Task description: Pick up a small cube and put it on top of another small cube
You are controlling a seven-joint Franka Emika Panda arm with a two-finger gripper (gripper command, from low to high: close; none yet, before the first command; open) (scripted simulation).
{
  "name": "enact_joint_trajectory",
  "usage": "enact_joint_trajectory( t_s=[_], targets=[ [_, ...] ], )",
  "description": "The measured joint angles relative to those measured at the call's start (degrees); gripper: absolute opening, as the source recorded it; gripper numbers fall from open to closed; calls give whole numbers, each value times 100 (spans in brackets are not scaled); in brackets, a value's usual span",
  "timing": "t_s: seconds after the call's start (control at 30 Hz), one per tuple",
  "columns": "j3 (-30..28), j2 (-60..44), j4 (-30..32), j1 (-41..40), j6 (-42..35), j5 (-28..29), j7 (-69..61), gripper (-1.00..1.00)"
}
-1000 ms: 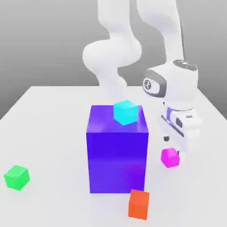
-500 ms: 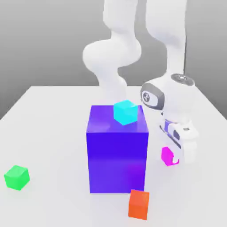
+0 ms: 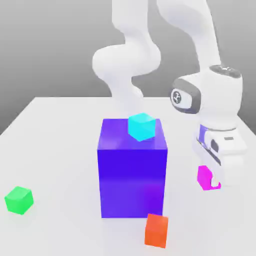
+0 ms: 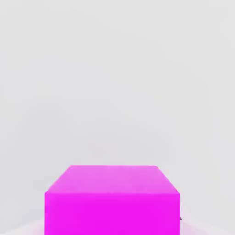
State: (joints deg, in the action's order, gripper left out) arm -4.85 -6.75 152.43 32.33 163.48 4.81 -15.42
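Note:
The small magenta-pink cube (image 3: pixel 203 176) sits between my gripper's fingers at the exterior view's right, low over the white table (image 3: pixel 60 150). My gripper (image 3: pixel 213 181) is shut on it, and one finger covers part of the cube's right side. In the hand view the same magenta cube (image 4: pixel 112 199) lies close under the hand. A small cyan cube (image 3: pixel 141 126) rests on top of the big blue-purple block (image 3: pixel 132 175), up and to the left of my gripper.
A green cube (image 3: pixel 19 200) lies at the exterior view's near left. An orange-red cube (image 3: pixel 156 230) stands just in front of the big block. The arm's white links (image 3: pixel 125 60) rise behind the block.
The gripper came down around the magenta cube and shut on it. It has since moved toward the exterior view's right, carrying the cube with it.

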Motion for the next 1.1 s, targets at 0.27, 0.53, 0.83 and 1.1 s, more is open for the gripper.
enact_joint_trajectory(
  t_s=[0.27,0.53,0.83,1.1],
  targets=[
    [-1279,-620,-1200,-1162,-519,-201,330,-100],
    [-2464,-335,-1081,-2345,-978,-559,467,-100],
    [-3100,-387,-689,-3615,-985,-1886,-182,-100],
    [-2598,-929,-745,-3995,-610,-2655,-736,100]
  ],
)
